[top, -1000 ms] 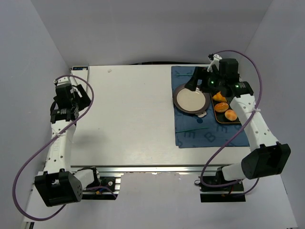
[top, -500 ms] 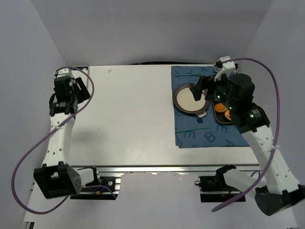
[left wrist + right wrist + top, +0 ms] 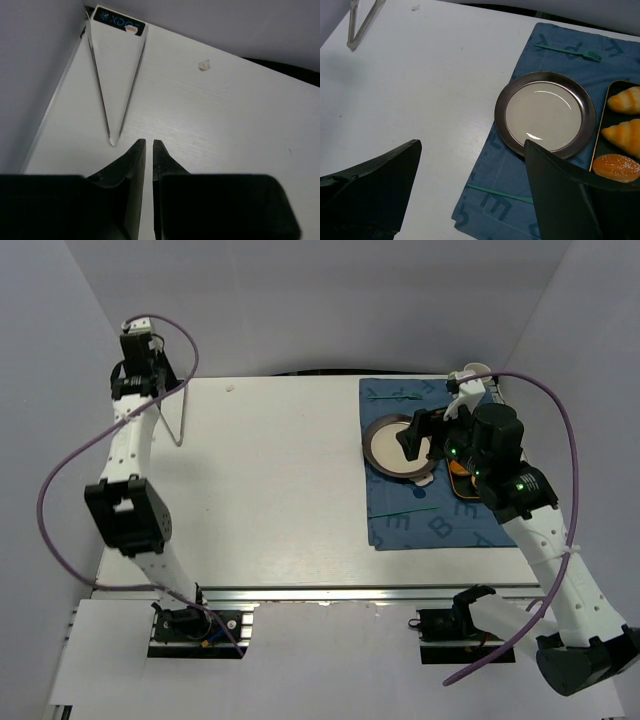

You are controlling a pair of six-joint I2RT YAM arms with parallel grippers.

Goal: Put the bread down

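The left arm has moved forward along the left edge of the worktop (image 3: 280, 490) and now reaches high toward its far left corner. Its claw (image 3: 149, 142), which stood wide a second ago, has snapped almost closed with only a thin slit between the fingers and nothing in it. Below it, by that corner, lies a thin V-shaped wire piece (image 3: 107, 95). A small pale crumb (image 3: 204, 64) sits by the far edge. The right arm has lifted and pulled back since a second ago, and in the overhead view it now covers most of the tray that was plainly seen before. Its claw (image 3: 472, 142) hangs spread wide and empty above the round plate (image 3: 501, 107), which rests bare on the blue mat (image 3: 510, 165) at the right side of the worktop. The bread (image 3: 616, 167) has not moved. It sits at the near end of the dark tray (image 3: 610, 116), just to the right of the plate, with two croissants (image 3: 622, 132) beyond it. A green fork (image 3: 567, 51) lies on the mat's far part.
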